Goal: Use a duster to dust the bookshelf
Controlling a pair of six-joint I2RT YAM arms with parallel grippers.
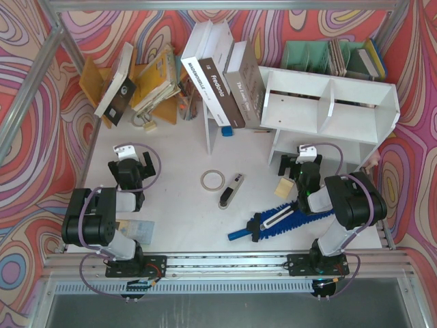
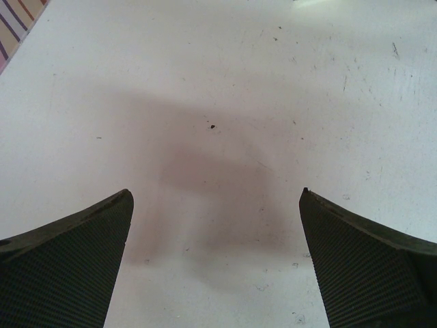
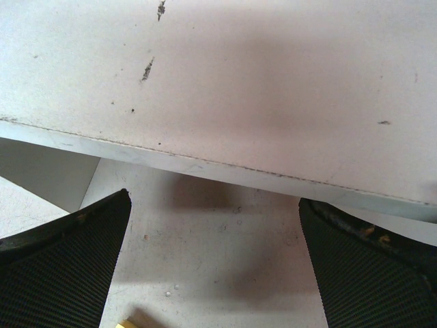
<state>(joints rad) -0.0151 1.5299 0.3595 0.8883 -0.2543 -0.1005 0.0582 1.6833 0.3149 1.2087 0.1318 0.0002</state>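
The white bookshelf [image 1: 328, 109] stands at the far right of the surface [image 1: 177, 212], its open compartments facing the arms, with several thick books [image 1: 229, 85] leaning against its left end. The blue duster [image 1: 281, 220] lies flat on the surface in front of it, untouched, its fluffy head running under the right arm and its handle pointing toward the near middle. The right claw [image 1: 300, 164] hangs just in front of the shelf's lower edge with its jaws spread wide and nothing between them (its wrist view shows the shelf's scuffed white board [image 3: 239, 82] close ahead and bare surface between the pads). The left claw [image 1: 131, 164] is spread wide too, holding nothing, over bare white surface on the left side, well apart from the duster. Between the arms lie a roll of tape [image 1: 212, 180] and a small black-and-silver tool [image 1: 230, 192]; a little yellow block [image 1: 282, 187] sits just beside the right claw. A green file organizer [image 1: 307, 55] stands behind the shelf.
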